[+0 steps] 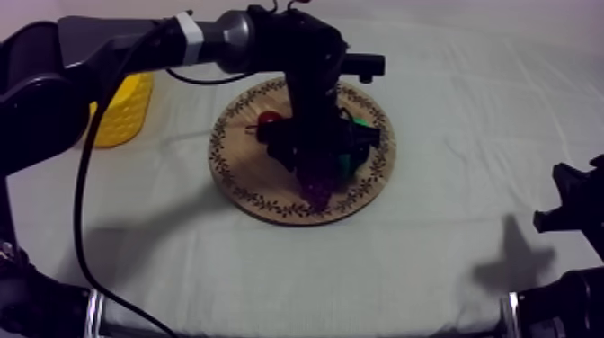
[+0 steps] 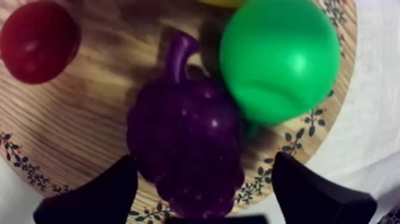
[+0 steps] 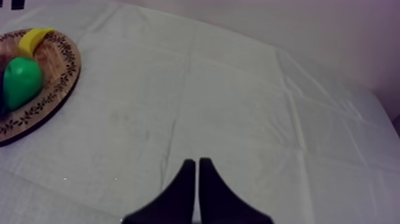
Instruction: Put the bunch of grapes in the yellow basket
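Observation:
The purple bunch of grapes (image 2: 187,143) lies on the round wooden board (image 2: 89,119), stem pointing away from the camera. My left gripper (image 2: 203,159) hangs low over it and is open, one finger (image 2: 101,196) on each side of the bunch. In the top view the left gripper (image 1: 315,175) covers most of the grapes (image 1: 316,191) at the board's (image 1: 243,184) near half. The yellow basket (image 1: 121,108) stands at the table's far left. My right gripper (image 3: 197,179) is shut on nothing, well above bare cloth.
A green pear (image 2: 280,56) touches the grapes' right side. A small red fruit (image 2: 38,40) lies apart on the board, and a banana (image 3: 33,39) sits at its far rim. The right arm (image 1: 571,202) rests at the right edge.

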Motion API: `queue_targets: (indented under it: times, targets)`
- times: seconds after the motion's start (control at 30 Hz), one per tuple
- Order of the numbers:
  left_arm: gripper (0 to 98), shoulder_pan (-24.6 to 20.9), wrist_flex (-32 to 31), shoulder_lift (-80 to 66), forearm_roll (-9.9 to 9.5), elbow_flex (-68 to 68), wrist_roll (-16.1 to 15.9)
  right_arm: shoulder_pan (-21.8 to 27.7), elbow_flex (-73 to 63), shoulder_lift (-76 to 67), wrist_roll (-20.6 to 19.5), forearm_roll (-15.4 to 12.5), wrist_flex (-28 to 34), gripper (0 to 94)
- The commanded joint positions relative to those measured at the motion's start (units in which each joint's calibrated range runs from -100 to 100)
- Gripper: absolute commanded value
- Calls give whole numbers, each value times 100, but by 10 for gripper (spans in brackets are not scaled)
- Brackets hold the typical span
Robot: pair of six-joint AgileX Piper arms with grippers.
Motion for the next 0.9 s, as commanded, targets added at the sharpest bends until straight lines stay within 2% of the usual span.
queue_targets:
  times: [0.0,0.33,0.6,0.87]
  targets:
    - [812,-1,40,48,6,-50,22,-2,-4,0,-1,-2,2,3]
    - [728,19,150,217,40,-113,159,-2,-4,0,-1,-2,2,3]
    - [486,47,183,209,-11,-73,182,-2,-4,0,-1,-2,2,3]
    - [450,67,170,73,-75,60,157,-2,-4,0,-1,-2,2,3]
